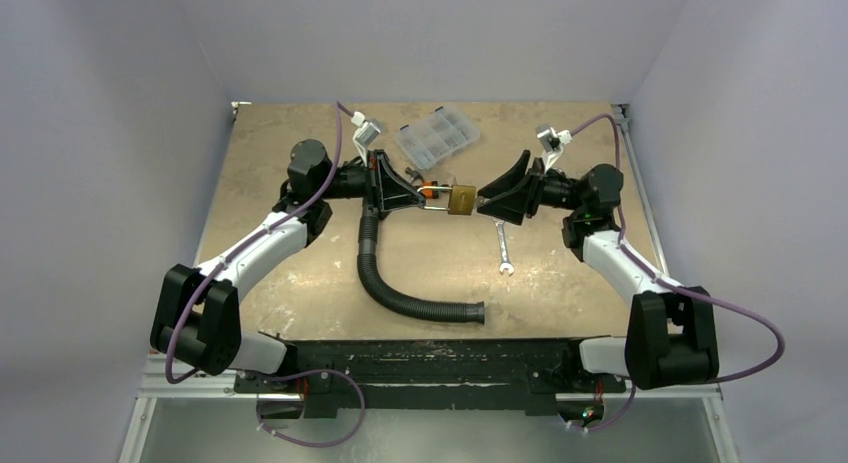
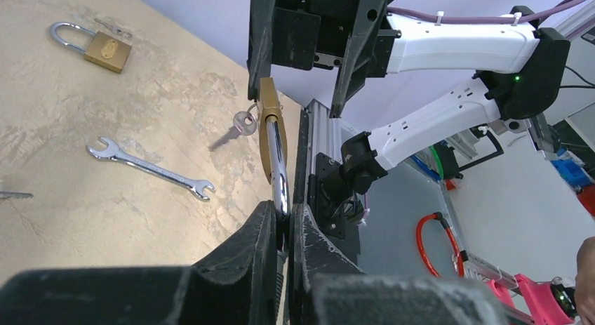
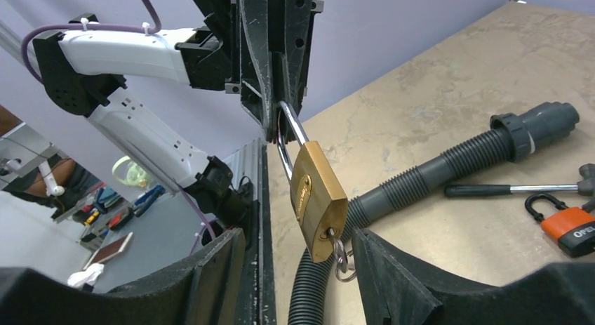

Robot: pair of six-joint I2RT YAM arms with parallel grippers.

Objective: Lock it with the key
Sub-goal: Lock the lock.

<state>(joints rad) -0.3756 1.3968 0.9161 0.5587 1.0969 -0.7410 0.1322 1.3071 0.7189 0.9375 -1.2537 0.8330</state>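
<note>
A brass padlock [image 1: 461,199] hangs in mid-air between the two arms. My left gripper [image 1: 420,201] is shut on its steel shackle [image 2: 279,177]. The key [image 3: 338,251] sits in the keyhole at the lock's free end, its ring dangling. My right gripper [image 3: 298,237] is open, its fingers standing on either side of the lock's key end without touching the key. In the left wrist view the lock body [image 2: 270,128] points edge-on at the right gripper, with the key [image 2: 242,125] sticking out to the side.
A black corrugated hose [image 1: 400,283] curves across the table below the lock. A wrench [image 1: 504,253] lies to its right. A clear organiser box [image 1: 437,135] stands at the back. An orange padlock [image 3: 572,227], a hammer [image 3: 512,189] and a second brass padlock [image 2: 105,50] lie on the table.
</note>
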